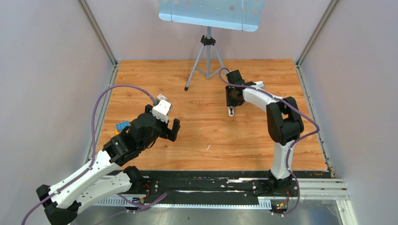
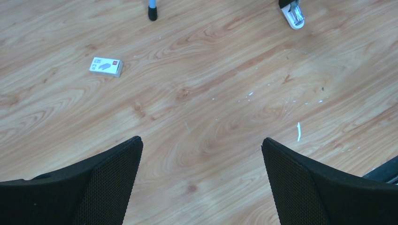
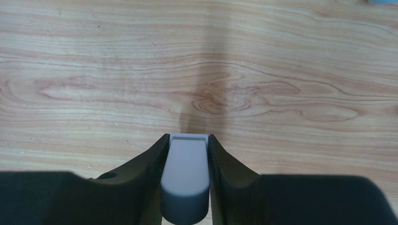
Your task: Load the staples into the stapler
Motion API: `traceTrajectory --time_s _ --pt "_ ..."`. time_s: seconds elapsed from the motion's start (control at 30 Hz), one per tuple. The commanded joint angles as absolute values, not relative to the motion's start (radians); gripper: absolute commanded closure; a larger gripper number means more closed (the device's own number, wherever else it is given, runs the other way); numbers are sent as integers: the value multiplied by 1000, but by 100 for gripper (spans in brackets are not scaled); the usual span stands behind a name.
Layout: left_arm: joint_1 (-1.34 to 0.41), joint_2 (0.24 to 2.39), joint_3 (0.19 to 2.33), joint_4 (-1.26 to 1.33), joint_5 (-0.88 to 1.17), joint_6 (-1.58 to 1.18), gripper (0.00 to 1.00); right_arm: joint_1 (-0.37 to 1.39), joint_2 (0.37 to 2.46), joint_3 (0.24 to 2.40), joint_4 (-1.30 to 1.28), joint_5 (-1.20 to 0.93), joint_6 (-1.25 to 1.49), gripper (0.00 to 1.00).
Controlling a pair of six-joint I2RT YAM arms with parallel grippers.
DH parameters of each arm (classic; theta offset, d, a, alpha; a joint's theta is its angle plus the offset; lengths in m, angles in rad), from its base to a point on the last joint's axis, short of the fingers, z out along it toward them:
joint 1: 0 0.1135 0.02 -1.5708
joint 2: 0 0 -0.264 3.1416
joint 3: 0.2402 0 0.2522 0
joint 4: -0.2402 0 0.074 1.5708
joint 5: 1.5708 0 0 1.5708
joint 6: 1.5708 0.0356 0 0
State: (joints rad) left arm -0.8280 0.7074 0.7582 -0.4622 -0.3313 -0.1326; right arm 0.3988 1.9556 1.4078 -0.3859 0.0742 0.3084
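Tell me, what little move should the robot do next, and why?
Probably the left end effector should reach toward the small white carton lying on the table. It is open and holds nothing, while the right end effector already grips the stapler; no loose staples show yet.

Both arms are built from white shell links joined by bulky black joint housings, and each is mounted on a black base plate fixed to a slotted silver rail. A purple-grey cable is looped from each base up along the arm to a small white camera block at the wrist. The left hand (image 1: 172, 130) and the right hand (image 1: 231, 101) are ended in black fingers (image 2: 115, 180), whose inner faces are covered with a fine mesh-like texture.
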Motion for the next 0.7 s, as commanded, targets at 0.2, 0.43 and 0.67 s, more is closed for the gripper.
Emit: traceTrajectory --time_s 0.2,0.43,0.67 --pt "-831 658 738 -494 -370 -101 0 390 1917 1464 -496 48 349 42" --pt "-831 632 732 -505 -382 -98 0 347 1779 1444 -529 15 397 38" --pt "-831 619 727 -502 -379 -88 0 272 1746 1440 -512 46 429 50"
